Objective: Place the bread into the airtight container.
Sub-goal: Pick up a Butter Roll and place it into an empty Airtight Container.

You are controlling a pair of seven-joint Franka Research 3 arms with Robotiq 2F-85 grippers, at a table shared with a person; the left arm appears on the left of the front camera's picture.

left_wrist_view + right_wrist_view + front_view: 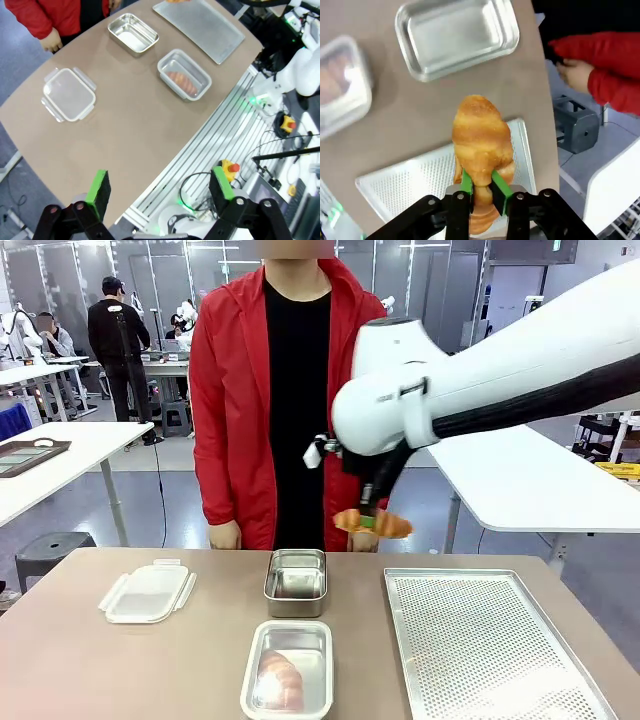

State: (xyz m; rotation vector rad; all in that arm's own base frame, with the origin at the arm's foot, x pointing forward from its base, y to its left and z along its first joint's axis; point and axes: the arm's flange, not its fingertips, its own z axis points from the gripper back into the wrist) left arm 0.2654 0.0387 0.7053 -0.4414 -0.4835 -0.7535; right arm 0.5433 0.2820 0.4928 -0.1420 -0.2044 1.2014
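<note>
Pinching croissant (481,135) aloft mid-frame in right hand (481,186); drop into empty steel container (296,581), frame centre, not yet done.

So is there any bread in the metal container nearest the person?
No, the far metal container is bare inside; the croissant is clamped in the right gripper.

Robotics lab: white worktables (520,480), emergency-stop button (229,168)
</note>
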